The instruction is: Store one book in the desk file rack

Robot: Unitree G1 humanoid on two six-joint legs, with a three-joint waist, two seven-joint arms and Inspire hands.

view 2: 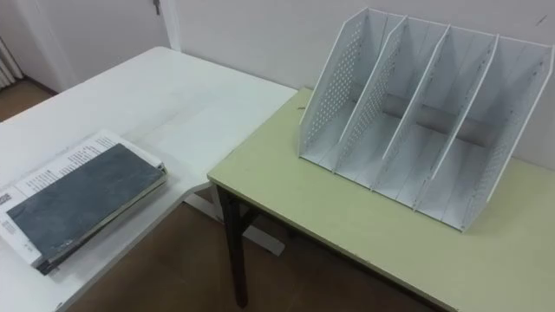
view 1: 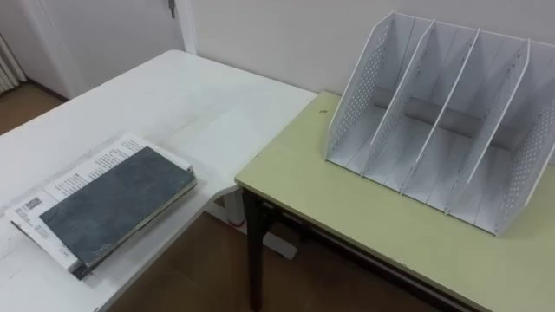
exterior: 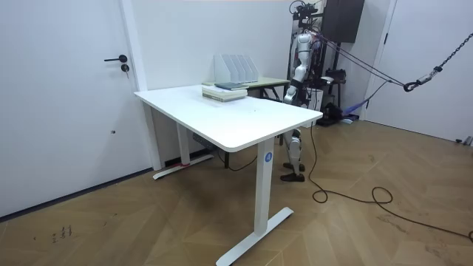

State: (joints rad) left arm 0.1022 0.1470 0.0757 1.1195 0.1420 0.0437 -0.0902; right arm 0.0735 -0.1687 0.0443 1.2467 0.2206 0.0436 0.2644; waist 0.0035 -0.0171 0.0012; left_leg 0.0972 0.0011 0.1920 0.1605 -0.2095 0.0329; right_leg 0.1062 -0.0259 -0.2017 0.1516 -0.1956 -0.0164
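The book (view 1: 117, 204), with a dark grey mottled cover, lies flat on a printed white volume (view 1: 91, 166) on the white worktop (view 1: 199, 104). It is well apart from the perforated 4-slot file rack (view 1: 442, 121) on the green worktop (view 1: 347, 208). The left hand (exterior: 290, 91) hangs at the robot's side, and I cannot tell its state.

The robot is wearing white shell panels over dark joints, with dark gear topping its head. Thin straps are running off its shoulders, a dark cable is trailing away, and a pale-grey left hand (exterior: 289, 93) is ending its white forearm.
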